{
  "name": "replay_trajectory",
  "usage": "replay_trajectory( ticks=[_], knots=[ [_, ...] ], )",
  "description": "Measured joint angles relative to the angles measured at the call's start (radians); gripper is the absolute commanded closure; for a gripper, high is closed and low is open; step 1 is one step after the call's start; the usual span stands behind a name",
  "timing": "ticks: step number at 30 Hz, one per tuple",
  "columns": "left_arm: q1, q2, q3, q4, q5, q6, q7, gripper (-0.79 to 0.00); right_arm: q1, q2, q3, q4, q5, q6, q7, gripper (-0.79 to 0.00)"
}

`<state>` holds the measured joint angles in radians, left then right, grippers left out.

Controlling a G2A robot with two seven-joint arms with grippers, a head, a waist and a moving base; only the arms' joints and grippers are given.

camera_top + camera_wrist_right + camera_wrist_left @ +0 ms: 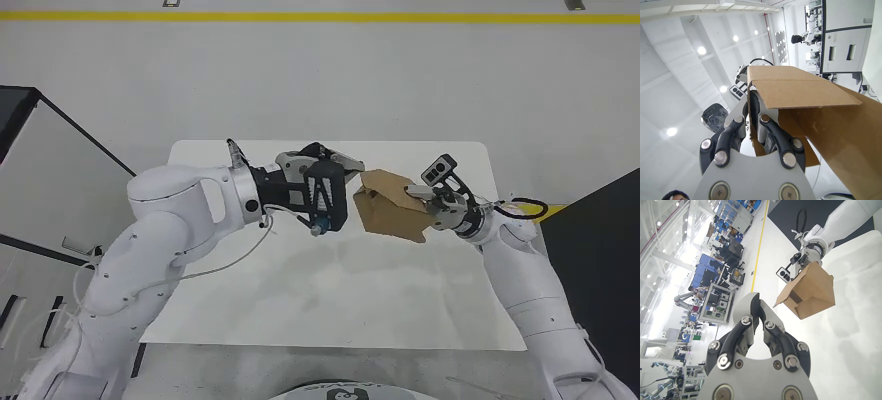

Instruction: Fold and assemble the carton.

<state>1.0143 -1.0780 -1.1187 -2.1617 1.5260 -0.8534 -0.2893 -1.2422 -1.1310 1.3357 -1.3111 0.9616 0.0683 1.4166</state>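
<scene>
A brown cardboard carton (390, 203) is held up above the white table (300, 290), near its middle-right. My right gripper (432, 207) is shut on one of its flaps; in the right wrist view the flap edge (749, 106) runs between the two fingers, with a loose flap (800, 94) folded over beyond. The left wrist view has the carton (810, 292) tilted, one flap hanging out, the bottom flaps folded in. My left gripper (758, 309) is shut with nothing in it, a short way to the carton's left (348, 172).
The table's edges are close behind and to the right of the carton. A dark panel (30, 110) stands off the table at the far left, and a dark mat (600, 230) lies on the floor at the right.
</scene>
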Motion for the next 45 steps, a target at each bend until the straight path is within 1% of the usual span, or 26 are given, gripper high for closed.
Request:
replay_trajectory(
  ticks=[5,8,26,35,45],
  knots=[
    [-0.028,-0.009,0.063,0.020,0.012,0.008,-0.001,0.000,-0.002,0.001,0.000,-0.008,-0.004,-0.012,0.006,0.000],
    [-0.039,-0.011,0.079,0.030,0.014,0.011,-0.003,0.000,-0.005,0.001,0.004,-0.009,0.012,-0.018,0.010,0.000],
    [-0.051,-0.012,0.098,0.034,-0.010,-0.022,-0.004,0.000,0.007,-0.010,-0.011,0.010,0.177,0.053,0.064,0.000],
    [-0.060,-0.014,0.122,0.040,-0.016,-0.042,0.002,0.000,0.018,-0.013,-0.029,0.017,0.162,0.063,0.073,0.000],
    [-0.065,-0.014,0.135,0.048,-0.025,-0.066,-0.003,0.000,0.025,-0.016,-0.044,0.015,0.155,0.049,0.102,0.000]
  ],
)
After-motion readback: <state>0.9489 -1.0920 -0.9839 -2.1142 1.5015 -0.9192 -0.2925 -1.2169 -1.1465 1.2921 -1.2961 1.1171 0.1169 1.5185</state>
